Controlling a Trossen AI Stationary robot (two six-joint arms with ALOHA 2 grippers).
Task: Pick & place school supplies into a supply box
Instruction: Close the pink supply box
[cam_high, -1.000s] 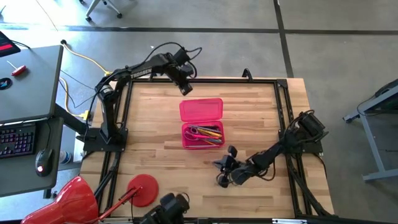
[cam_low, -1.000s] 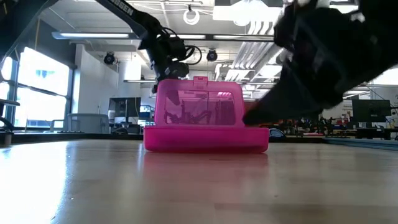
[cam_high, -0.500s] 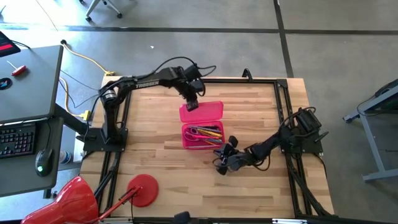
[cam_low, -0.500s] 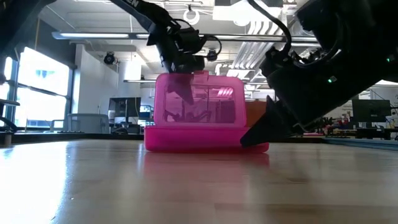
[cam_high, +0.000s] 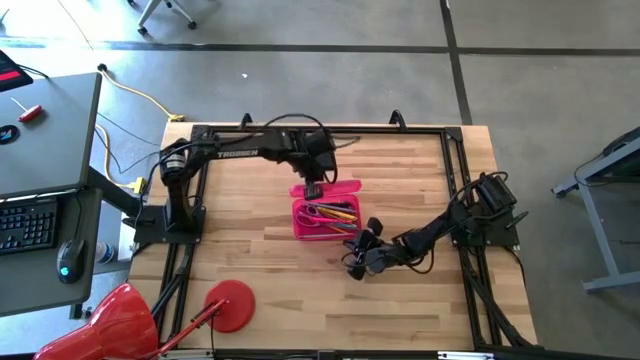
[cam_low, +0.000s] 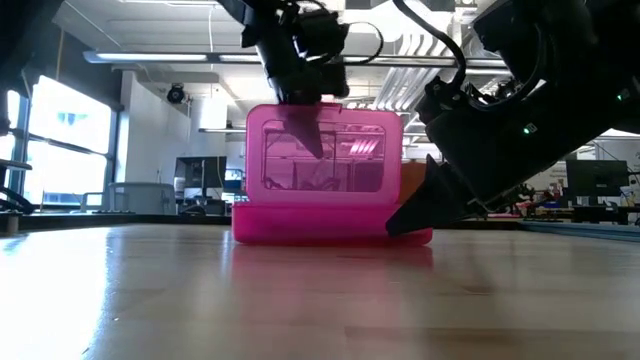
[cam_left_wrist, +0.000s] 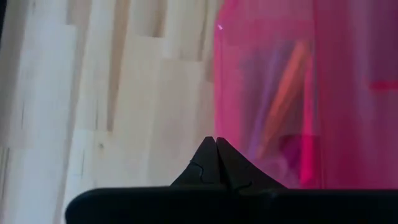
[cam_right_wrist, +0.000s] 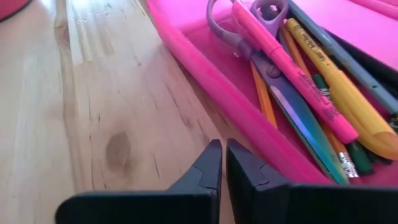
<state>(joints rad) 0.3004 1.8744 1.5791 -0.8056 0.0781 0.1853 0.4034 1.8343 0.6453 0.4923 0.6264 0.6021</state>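
Note:
The bright pink supply box (cam_high: 322, 228) lies at mid-table, its tray filled with pens, pencils (cam_right_wrist: 339, 93) and purple-handled scissors (cam_right_wrist: 249, 25). Its see-through lid (cam_low: 322, 150) stands nearly upright on the hinge along the tray's far edge. My left gripper (cam_high: 313, 190) is shut and reaches down behind the lid, on its far side. My right gripper (cam_high: 352, 252) is shut, low over the wood at the tray's near right corner (cam_right_wrist: 205, 81), pointing along the near wall. My left gripper has its shut fingers (cam_low: 305, 140) against the lid's far, outer face (cam_left_wrist: 261, 93), toward its left end, coming slanting down from above. The lid stands nearly upright on its hinge. My right gripper's tips lie right beside the tray's wall; I cannot tell whether they touch it.
A red round disc with a stick handle (cam_high: 228, 303) lies near the table's near left corner, and a red object (cam_high: 125, 320) sits off the edge beside it. Bare wood (cam_high: 240, 190) spreads left of the box, with more to its right. A desk with a keyboard (cam_high: 25, 220) stands at the left.
My left gripper has moved from beyond the table's far edge toward the box and behind the lid. The lid has tipped from leaning far back to nearly upright, with the tray staying in place. My right gripper has moved toward the tray's near right corner, then kept still.

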